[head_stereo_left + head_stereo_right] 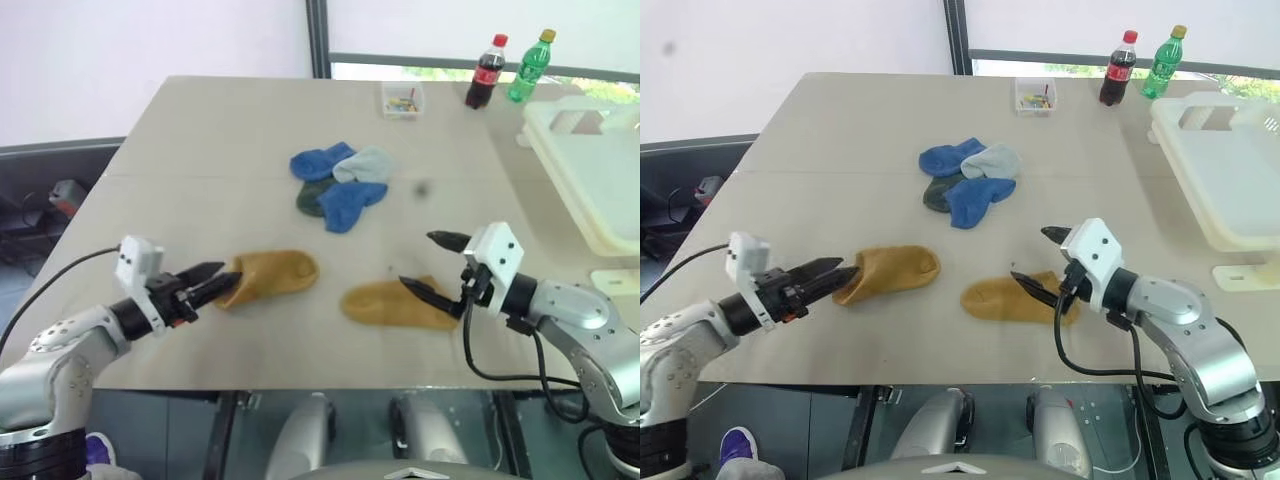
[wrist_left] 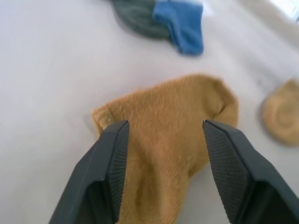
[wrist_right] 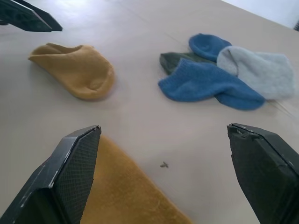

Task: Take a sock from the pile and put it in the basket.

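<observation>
Both grippers, left [image 1: 212, 280] and right [image 1: 432, 265], gape empty over crosswise-lying mustard socks [image 1: 272, 274].

pile [image 1: 340, 185]: mid-bench [image 1: 200, 140], behind two lone socks
left sock [image 1: 270, 277]: near edge, just before the left hand [image 1: 215, 282]
right sock [image 1: 395, 305]: under the right hand [image 1: 432, 265]
basket [image 1: 590, 170]: bench's right edge
bottles [image 1: 505, 70]: far right, small box [image 1: 402, 99] to their left
</observation>
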{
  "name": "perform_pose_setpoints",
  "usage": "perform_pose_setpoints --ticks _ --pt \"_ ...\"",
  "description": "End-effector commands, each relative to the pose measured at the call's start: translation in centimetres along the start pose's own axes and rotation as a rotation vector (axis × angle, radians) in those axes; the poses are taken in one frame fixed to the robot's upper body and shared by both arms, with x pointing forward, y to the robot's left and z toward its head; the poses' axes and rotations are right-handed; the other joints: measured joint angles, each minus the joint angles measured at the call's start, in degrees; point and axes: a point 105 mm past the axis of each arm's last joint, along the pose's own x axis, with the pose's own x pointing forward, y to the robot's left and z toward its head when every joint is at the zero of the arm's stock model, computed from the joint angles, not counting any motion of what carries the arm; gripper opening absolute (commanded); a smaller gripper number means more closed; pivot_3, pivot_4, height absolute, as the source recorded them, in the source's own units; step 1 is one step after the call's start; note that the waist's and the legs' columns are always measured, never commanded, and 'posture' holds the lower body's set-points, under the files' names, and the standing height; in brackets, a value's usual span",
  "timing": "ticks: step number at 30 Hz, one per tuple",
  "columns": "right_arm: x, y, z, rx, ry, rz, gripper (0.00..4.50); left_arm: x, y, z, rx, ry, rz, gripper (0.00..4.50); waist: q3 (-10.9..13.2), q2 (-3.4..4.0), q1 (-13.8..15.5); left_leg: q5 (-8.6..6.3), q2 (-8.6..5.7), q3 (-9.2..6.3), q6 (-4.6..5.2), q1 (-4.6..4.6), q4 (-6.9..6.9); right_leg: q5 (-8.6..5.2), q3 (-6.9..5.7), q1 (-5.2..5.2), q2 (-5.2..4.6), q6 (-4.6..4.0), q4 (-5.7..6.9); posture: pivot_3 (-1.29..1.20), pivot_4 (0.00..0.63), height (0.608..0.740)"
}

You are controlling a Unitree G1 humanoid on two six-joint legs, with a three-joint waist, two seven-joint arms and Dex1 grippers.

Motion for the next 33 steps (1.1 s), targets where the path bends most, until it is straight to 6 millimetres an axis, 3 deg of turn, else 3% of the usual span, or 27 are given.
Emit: perform_pose_setpoints --ticks 1,6,10,13,17,18,21,24,30,33 --pt "0.2 1.7 1.9 -0.026 -0.087 0.117 4.50 0.0 2.0 -1.6 0.049 0.088 0.112 2.70 0.00 0.00 0.02 0.00 0.00 0.00 0.00 0.00 0.00 0.00 0.00 0.00 0.01 0.00 0.00 0.00 0.150 0.740" --pt "0.4 2.1 2.2 -0.046 -0.103 0.152 4.50 0.7 3.5 -4.0 0.125 0.186 0.211 2.70 -0.09 0.09 0.25 0.00 -0.01 0.02 0.00 0.03 0.00 0.00 0.03 0.02 -0.05 -0.01 -0.01 0.00 0.150 0.740" --pt "0.6 2.0 2.2 -0.055 -0.105 0.139 4.50 2.4 2.2 -4.7 0.153 0.196 0.132 2.70 -0.43 0.60 0.55 0.00 0.00 -0.01 0.00 0.08 0.00 -0.01 0.02 0.04 -0.23 -0.02 0.03 0.00 0.150 0.740" --pt "0.7 1.9 2.1 -0.061 -0.100 0.129 4.50 3.3 1.3 -4.0 0.108 0.143 0.086 1.95 -0.57 0.81 0.87 0.01 -0.02 0.01 0.00 0.13 0.00 -0.01 0.02 0.07 -0.22 -0.03 0.04 0.00 0.150 0.740" --pt "0.8 1.8 2.0 -0.066 -0.094 0.114 4.50 3.2 1.4 -2.9 0.001 0.063 0.068 0.49 -0.61 0.74 0.79 0.01 -0.02 0.04 0.01 0.09 0.02 0.00 0.04 0.06 -0.01 0.00 0.01 0.00 0.150 0.740" --pt "0.8 1.8 2.0 -0.068 -0.093 0.110 4.50 3.0 1.5 -2.3 -0.043 0.022 0.063 0.06 -0.61 0.72 0.65 0.01 -0.03 0.05 0.01 0.07 0.02 0.00 0.05 0.05 -0.02 0.00 0.00 0.00 0.150 0.740" --pt "0.9 1.7 1.9 -0.068 -0.090 0.105 4.50 2.0 2.0 1.2 -0.246 -0.178 0.036 0.06 -0.52 0.53 0.44 0.01 -0.01 -0.03 0.01 -0.02 0.02 0.00 -0.02 0.00 -0.01 0.00 0.01 0.00 0.150 0.740" --pt "1.0 1.6 1.9 -0.068 -0.090 0.104 4.50 0.7 2.9 3.9 -0.315 -0.280 0.057 0.06 -0.49 0.30 0.18 0.01 0.00 -0.13 0.00 -0.03 0.02 0.00 -0.09 0.00 0.01 0.00 0.02 0.00 0.150 0.740" --pt "1.4 1.3 1.7 -0.066 -0.093 0.103 4.50 -2.3 2.5 13.6 -0.167 -0.372 -0.017 0.06 -0.17 -0.29 -0.01 0.01 -0.02 -0.16 -0.01 -0.02 0.02 0.00 -0.11 -0.01 0.12 0.00 0.05 0.00 0.150 0.740" --pt "1.6 1.2 1.6 -0.072 -0.093 0.104 4.50 -1.9 1.5 15.2 -0.021 -0.229 -0.028 0.06 -0.15 -0.27 -0.11 0.01 -0.10 -0.09 -0.01 -0.02 0.00 0.00 -0.06 0.00 0.06 0.00 -0.01 0.00 0.150 0.740"
